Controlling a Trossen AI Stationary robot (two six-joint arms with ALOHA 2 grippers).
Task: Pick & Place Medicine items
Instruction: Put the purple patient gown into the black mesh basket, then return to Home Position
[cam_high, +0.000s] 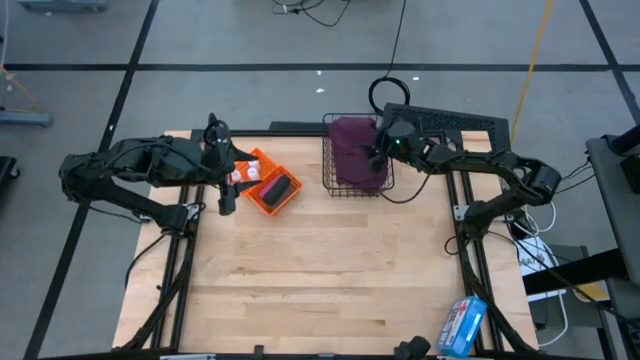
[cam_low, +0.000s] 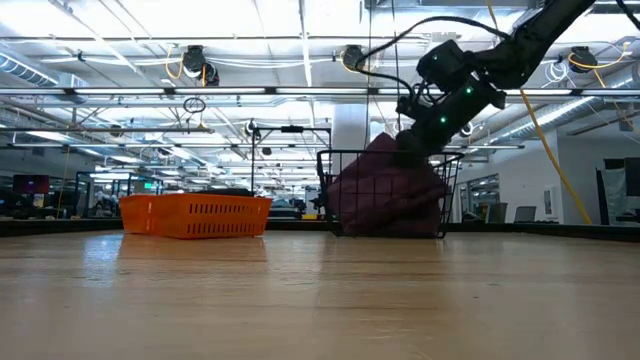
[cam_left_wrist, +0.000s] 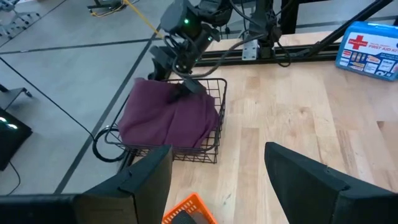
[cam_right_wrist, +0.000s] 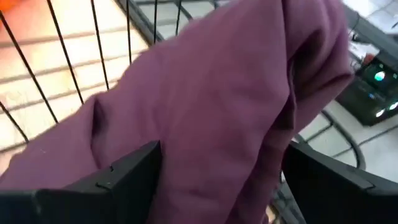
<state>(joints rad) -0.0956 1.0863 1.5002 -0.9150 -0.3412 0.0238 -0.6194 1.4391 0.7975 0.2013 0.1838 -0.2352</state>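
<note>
The blue-and-white box (cam_left_wrist: 369, 43) bears a red cross and reads "FIRST AID KIT".

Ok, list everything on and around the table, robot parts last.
Maroon cloth: one, maroon, heaped in the wire basket.
Black wire basket: one, black, far middle of the table.
Orange plastic trays: two, orange, far left, holding a dark object and small white items.
Blue-and-white first aid packet: one, near right corner.
Wooden table: one, light wood.
Left gripper: open, beside the orange trays.
Right gripper: open, over the cloth in the basket.
</note>
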